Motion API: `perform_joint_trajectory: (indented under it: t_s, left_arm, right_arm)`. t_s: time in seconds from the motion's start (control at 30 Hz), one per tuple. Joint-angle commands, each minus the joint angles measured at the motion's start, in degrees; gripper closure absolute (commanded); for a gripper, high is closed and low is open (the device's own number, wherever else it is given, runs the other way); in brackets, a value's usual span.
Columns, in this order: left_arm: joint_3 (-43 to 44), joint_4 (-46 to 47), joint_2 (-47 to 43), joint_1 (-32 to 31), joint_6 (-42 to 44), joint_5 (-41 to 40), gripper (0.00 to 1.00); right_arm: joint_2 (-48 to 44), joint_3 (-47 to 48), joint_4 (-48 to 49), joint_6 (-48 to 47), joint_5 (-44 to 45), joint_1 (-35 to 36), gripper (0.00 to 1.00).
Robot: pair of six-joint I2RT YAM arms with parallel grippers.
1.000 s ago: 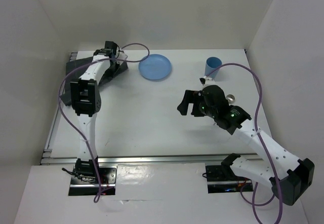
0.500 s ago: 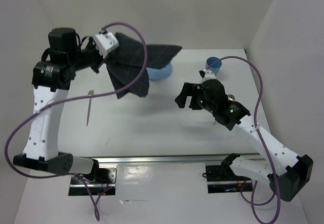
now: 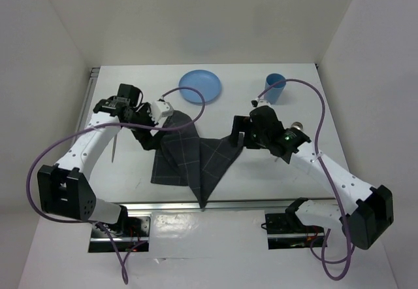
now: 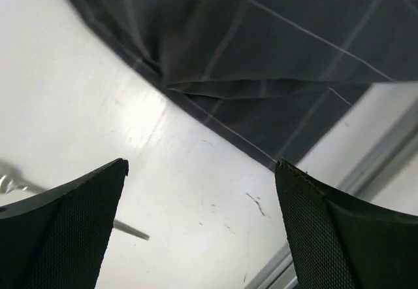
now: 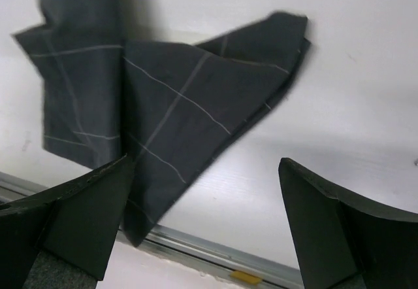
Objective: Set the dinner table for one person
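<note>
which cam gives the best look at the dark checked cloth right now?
Top external: the cloth shows almost whole, rumpled and folded on the table, its tip at the near edge. Right wrist catches much of the cloth, cut off by the frame edge. Left wrist sees only a creased strip of cloth.

Dark grey checked cloth mat (image 3: 186,158): lies rumpled on the worktop (image 3: 261,184), not flat. Folded over itself along a diagonal crease, thin pale grid lines visible. One pointed corner reaches the metal rail (image 3: 170,205) at the near edge.

Blue plate (image 3: 200,86): round, at the far side, apart from the mat.

Blue cup (image 3: 275,89): upright, far right, well apart from the plate.

Slender metal utensil (image 3: 114,150): left of the mat, not touching it; type unclear.

Small shiny object (image 3: 300,127): right side, partly hidden, unidentified.
</note>
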Motion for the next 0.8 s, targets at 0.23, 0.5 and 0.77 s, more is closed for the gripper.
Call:
perform_joint_trajectory:
  t_s: [0.23,0.5,0.77]
  left_arm:
    - [29.92,7.87,31.22,1.04,-21.03,-2.19,0.06]
    - [52.37,1.27,51.98,1.04,-23.59,0.37,0.00]
    - [51.49,2.24,55.85,-1.95,-23.59,-2.18,0.03]
  right_arm:
    - [6.57,-5.34,9.38,-13.53,-22.64,3.16,0.07]
    - [8.41,-10.53,16.25,-14.41,-25.48,9.30,0.08]
    - [19.04,-3.41,12.57,-17.74,-14.32,25.21,0.07]
